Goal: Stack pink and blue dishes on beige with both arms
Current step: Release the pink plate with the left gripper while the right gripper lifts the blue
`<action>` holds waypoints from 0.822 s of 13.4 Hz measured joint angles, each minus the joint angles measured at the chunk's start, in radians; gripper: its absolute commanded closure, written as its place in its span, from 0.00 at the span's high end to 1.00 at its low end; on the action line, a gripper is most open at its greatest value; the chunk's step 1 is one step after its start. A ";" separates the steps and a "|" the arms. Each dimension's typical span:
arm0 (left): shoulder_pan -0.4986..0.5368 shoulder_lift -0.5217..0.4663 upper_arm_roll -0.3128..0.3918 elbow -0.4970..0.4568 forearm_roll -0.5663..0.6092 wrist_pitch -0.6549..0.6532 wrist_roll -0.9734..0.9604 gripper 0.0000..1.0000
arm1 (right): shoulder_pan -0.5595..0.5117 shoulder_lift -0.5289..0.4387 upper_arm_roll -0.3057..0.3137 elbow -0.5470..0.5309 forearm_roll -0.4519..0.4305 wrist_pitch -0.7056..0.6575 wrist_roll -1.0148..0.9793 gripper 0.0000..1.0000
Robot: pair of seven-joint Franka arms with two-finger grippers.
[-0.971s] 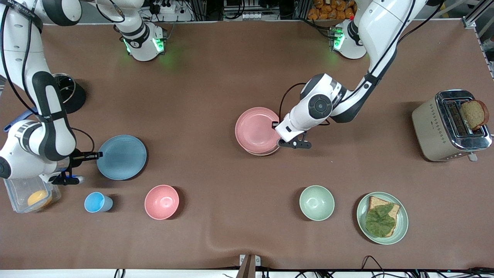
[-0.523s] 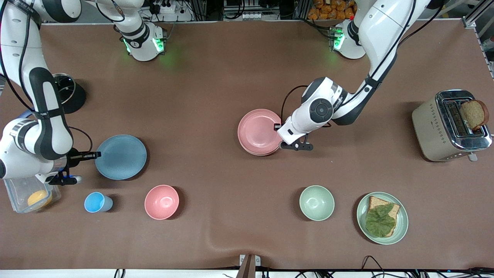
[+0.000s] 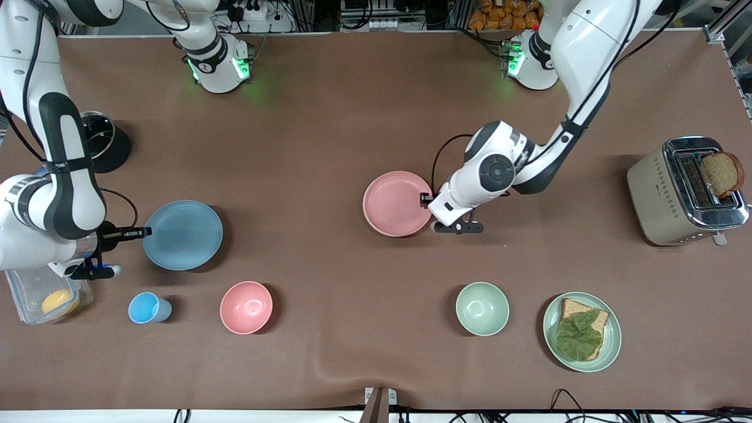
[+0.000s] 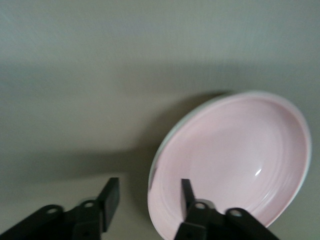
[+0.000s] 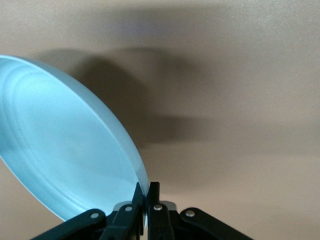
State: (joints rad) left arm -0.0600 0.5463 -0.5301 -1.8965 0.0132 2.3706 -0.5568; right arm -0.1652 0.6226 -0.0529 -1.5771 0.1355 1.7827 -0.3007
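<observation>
Plates look stiff, light and thin-rimmed: we would pinch the rim

We see the blue plate (image 3: pixel 183 235) raised at the right arm's end, its rim clamped by the right gripper (image 3: pixel 130 232); the pink plate (image 3: pixel 398 203) lies mid-table, hiding any beige one, the left gripper (image 4: pixel 149 194) spread around its rim

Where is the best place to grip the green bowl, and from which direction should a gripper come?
Probably the rim of the green bowl, from straight above. It stands upright and open, so one finger can go inside the thin wall and one outside. The round body looks too wide to grasp whole.
</observation>
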 measured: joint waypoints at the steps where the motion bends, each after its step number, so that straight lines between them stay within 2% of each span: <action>1: 0.018 -0.037 0.001 0.013 0.001 -0.021 -0.002 1.00 | 0.001 -0.007 0.004 0.000 0.012 -0.013 0.001 0.00; 4: 0.129 -0.199 0.004 0.049 0.025 -0.166 -0.013 1.00 | 0.023 -0.035 0.011 0.003 0.074 -0.078 0.044 0.00; 6: 0.228 -0.295 0.008 0.103 0.031 -0.299 0.014 1.00 | 0.075 -0.060 0.017 0.003 0.139 -0.105 0.134 0.00; 8: 0.304 -0.346 0.009 0.198 0.031 -0.462 0.096 1.00 | 0.159 -0.074 0.023 0.003 0.216 -0.112 0.258 0.00; 11: 0.353 -0.359 0.010 0.360 0.031 -0.696 0.159 1.00 | 0.309 -0.076 0.027 0.003 0.351 -0.090 0.467 0.00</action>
State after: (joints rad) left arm 0.2926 0.1871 -0.5205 -1.5365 0.0445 1.6742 -0.3983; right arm 0.1440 0.5470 -0.0263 -1.5743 0.4869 1.6925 0.1663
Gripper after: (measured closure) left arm 0.000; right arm 0.952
